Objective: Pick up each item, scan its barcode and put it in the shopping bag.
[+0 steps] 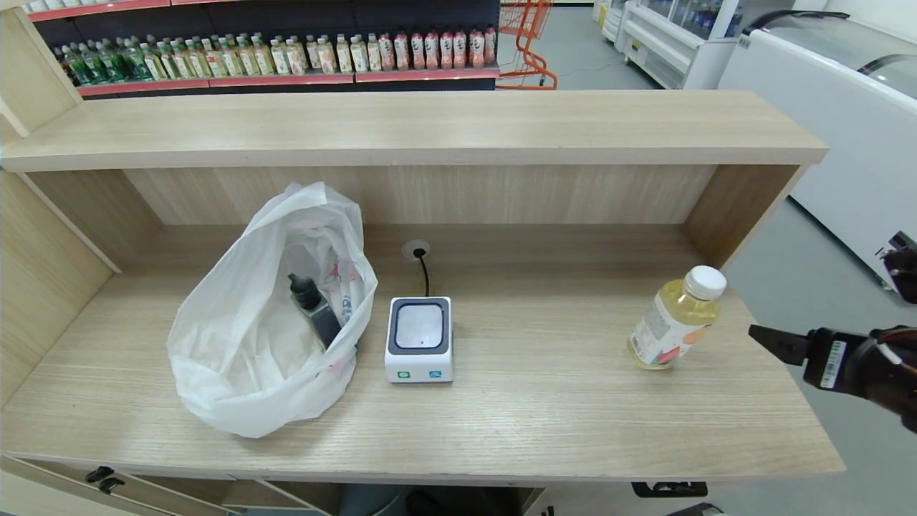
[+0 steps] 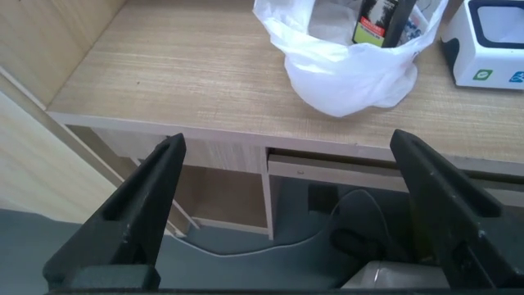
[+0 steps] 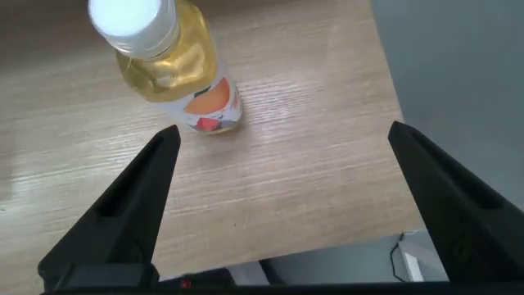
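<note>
A bottle of yellow drink [image 1: 677, 319] with a white cap stands upright on the right part of the wooden counter [image 1: 544, 408]; the right wrist view has the bottle [image 3: 168, 61] from above. My right gripper [image 1: 770, 338] hovers just right of it, beyond the counter's right edge, open and empty [image 3: 286, 197]. The white shopping bag [image 1: 265, 322] lies open on the left with a dark bottle [image 1: 315, 308] inside. Between bag and drink sits the white barcode scanner [image 1: 420, 338]. My left gripper [image 2: 286, 213] is open, held below and in front of the counter's front edge, near the bag [image 2: 352, 70].
A black cable [image 1: 424, 276] runs from the scanner to a hole in the counter. A raised wooden ledge [image 1: 401, 129] closes the back, with side walls left and right. Beyond it are shelves of bottles [image 1: 286, 54], an orange cart and freezers.
</note>
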You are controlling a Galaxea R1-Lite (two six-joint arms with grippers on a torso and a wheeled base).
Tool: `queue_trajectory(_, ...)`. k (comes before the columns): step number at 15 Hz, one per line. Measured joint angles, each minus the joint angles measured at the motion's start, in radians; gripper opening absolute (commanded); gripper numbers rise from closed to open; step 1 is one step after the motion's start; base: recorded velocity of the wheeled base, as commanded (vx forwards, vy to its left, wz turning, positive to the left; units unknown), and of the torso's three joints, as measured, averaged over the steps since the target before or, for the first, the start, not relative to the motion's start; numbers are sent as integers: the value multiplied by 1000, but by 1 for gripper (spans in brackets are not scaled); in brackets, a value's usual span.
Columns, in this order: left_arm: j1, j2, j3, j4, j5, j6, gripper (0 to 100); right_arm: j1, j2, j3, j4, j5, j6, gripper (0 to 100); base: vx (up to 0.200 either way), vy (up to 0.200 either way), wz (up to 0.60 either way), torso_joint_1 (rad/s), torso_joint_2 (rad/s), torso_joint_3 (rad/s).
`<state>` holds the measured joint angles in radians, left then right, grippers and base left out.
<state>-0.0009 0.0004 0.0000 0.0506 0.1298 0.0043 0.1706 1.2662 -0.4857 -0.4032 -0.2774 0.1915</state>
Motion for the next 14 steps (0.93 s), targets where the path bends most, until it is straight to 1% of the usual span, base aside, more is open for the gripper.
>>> queue_trajectory(3, 0, 0, 0, 0, 0, 0, 100, 32, 153, 71, -219, 1, 5, 100, 0, 0, 0, 0, 0, 0)
queue_trajectory(6, 0, 0, 0, 0, 0, 0, 100, 59, 274, 79, -354, 1, -11, 100, 0, 0, 0, 0, 0, 0)
queue_trajectory(10, 0, 0, 0, 0, 0, 0, 100, 85, 380, 51, -464, 3, -56, 100, 0, 0, 0, 0, 0, 0)
queue_trajectory(14, -1, 0, 0, 0, 0, 0, 100, 117, 452, -6, -511, 10, -78, 100, 0, 0, 0, 0, 0, 0)
